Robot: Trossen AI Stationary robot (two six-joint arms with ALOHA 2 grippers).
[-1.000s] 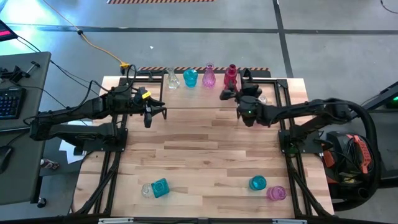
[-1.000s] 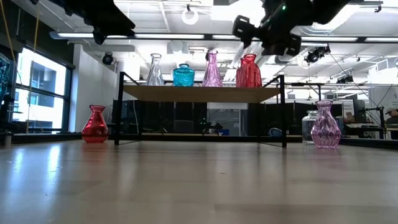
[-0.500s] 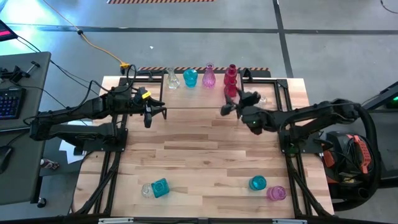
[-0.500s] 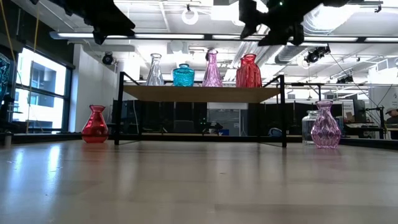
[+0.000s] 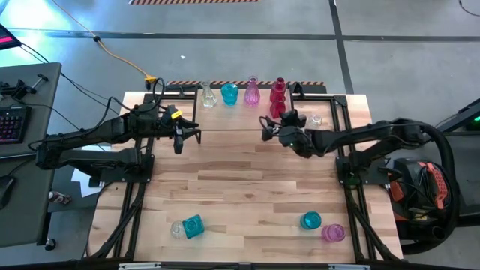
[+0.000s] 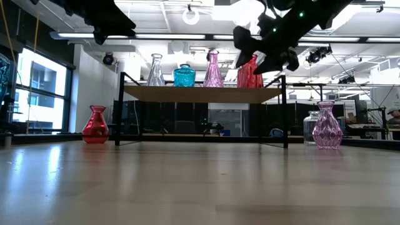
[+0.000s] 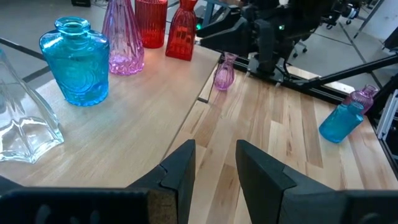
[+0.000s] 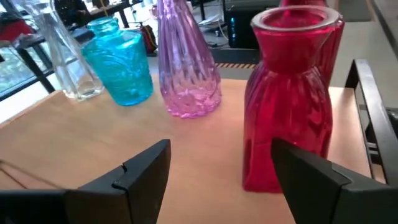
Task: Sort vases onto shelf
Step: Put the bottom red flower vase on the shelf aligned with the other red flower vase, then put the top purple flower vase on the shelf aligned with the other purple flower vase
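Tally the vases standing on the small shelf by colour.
Clear glass bottle vase: 1
Teal-blue round glass vase: 1
Pink-purple ribbed glass vase: 1
Red glass vases: 2
Total on the light wood shelf: 5

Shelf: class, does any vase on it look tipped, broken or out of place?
Nothing stands out. On the shelf the clear vase, teal vase, pink vase and red vase stand upright in a row; no breakage or spill shows.
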